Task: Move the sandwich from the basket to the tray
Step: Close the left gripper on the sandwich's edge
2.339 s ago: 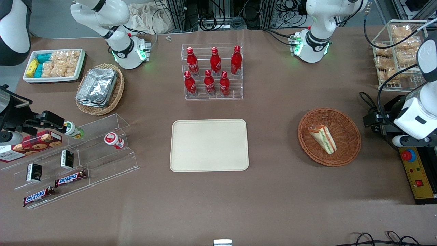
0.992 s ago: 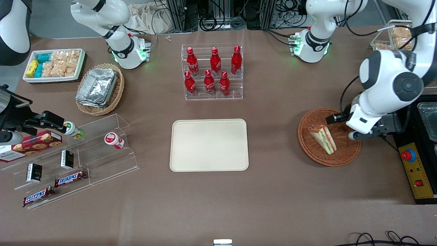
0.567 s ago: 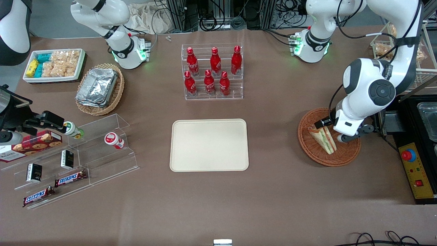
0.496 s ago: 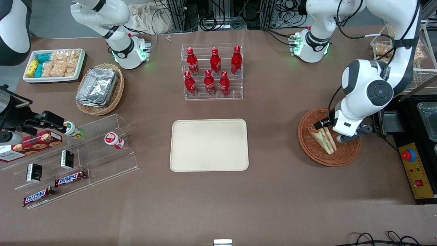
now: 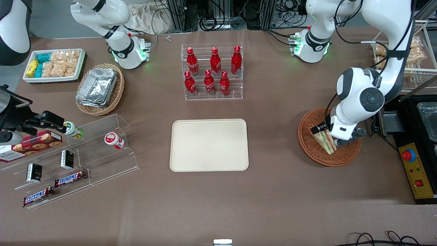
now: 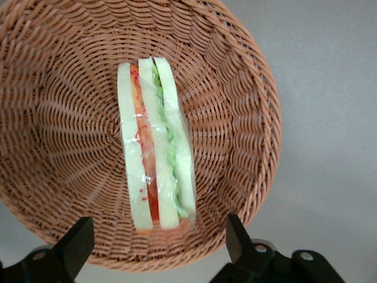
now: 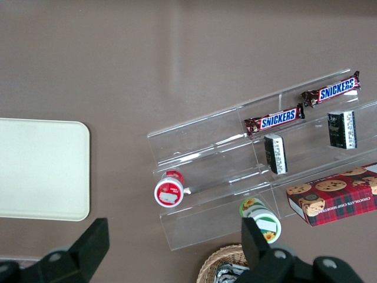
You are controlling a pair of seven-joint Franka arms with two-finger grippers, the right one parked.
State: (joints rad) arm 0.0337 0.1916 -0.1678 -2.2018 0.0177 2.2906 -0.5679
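Jaws apart, the gripper [image 6: 156, 247] hangs over the basket [image 6: 247, 106] with one finger [image 6: 73, 244] to each side of the sandwich [image 6: 156, 159], and neither finger touches it. From the wrist camera the sandwich lies in the gap between the two fingertips, its long cut edge facing up with the red and green stripes of filling showing, and its length running away from the gripper, across the line that joins the two fingers. It rests on the woven floor of the basket, wrapped in clear film, a little nearer the rim by the gripper than the middle. From the front, the gripper [image 5: 327, 135] sits low over the basket [image 5: 314, 155], and the white wrist above it covers part of the sandwich [image 5: 324, 140]; the wedge's pointed end sticks out toward the front camera. The basket stands on the brown worktop [image 5: 273, 198] toward the working arm's end, well apart from the tray [image 5: 209, 145], which lies flat in the middle of the worktop with nothing on it. A clear rack of red bottles [image 5: 212, 72] stands farther from the front camera than the tray.
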